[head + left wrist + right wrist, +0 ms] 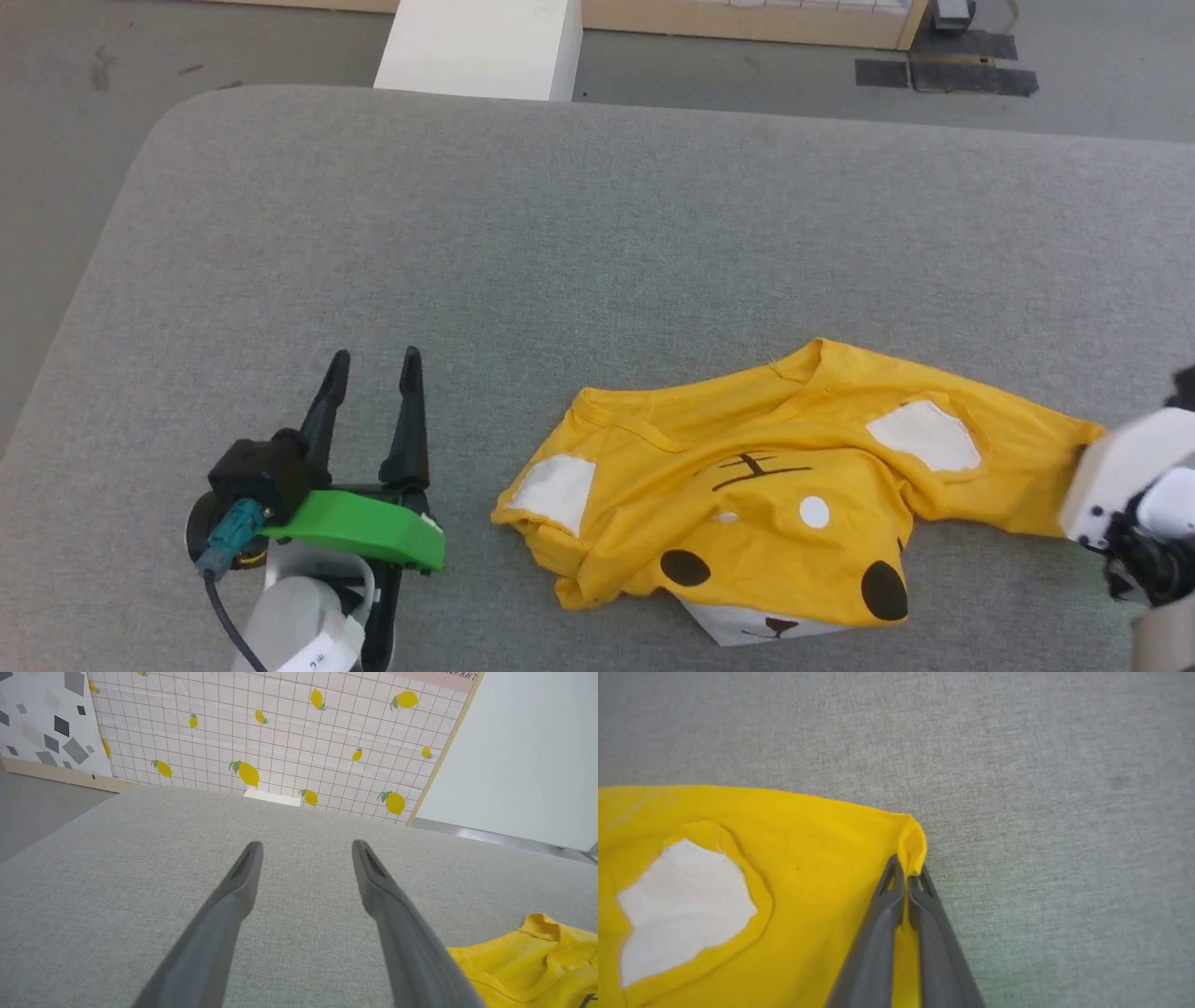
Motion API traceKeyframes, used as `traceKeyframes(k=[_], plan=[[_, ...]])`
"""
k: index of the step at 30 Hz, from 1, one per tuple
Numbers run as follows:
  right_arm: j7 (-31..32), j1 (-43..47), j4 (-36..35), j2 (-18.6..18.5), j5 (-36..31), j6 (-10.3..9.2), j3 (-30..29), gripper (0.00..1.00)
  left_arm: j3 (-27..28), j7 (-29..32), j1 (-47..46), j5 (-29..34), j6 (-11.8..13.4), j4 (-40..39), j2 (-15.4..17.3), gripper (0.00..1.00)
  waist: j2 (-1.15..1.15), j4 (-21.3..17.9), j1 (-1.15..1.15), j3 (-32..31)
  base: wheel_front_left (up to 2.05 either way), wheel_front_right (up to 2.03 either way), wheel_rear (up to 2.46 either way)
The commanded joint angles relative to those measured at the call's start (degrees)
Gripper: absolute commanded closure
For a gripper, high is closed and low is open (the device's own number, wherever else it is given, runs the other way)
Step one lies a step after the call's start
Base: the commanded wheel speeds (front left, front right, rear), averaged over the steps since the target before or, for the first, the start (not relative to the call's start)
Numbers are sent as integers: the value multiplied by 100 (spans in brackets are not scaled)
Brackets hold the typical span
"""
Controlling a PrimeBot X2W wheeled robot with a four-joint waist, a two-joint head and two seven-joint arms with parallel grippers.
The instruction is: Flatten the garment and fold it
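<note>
My right end effector [906,873] grips the yellow garment [775,504]; my left end effector [375,357] is empty.

In the head view the garment lies crumpled on the grey surface [597,233] at about 5 o'clock, with the printed face upward. The right end effector is clenched on the garment's corner at its 3 o'clock end. In the right wrist view I see a small fold of yellow cloth pinched between the two closed fingers, and a white patch [682,905] at 8 o'clock. The left end effector stands at 7 o'clock with fingers spread apart, on the 9 o'clock side of the garment, not touching it.
</note>
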Motion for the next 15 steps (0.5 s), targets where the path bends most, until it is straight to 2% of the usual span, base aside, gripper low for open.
traceKeyframes(k=[1,5,8,12,15], plan=[[-199,168,-78,-61,-96,-8,-111,100,-41,-26,-63,89,-21,32,-11,0,0,-4,0,-84,0,0,0],[-565,368,-340,-122,-308,-8,-386,100,-313,14,-56,-90,-37,272,-9,0,0,-43,0,-260,0,0,0],[-646,553,-512,-123,-362,-8,-517,100,-725,382,-126,-282,-43,418,32,0,0,-77,0,-358,0,0,0],[-625,760,-737,-91,-334,-8,-583,100,-1405,1232,-280,-639,-45,441,154,0,0,-156,0,-424,0,0,0],[-591,873,-863,-63,-296,-8,-577,100,-1801,2139,-419,-911,-46,542,278,0,0,-242,0,-433,0,0,0]])
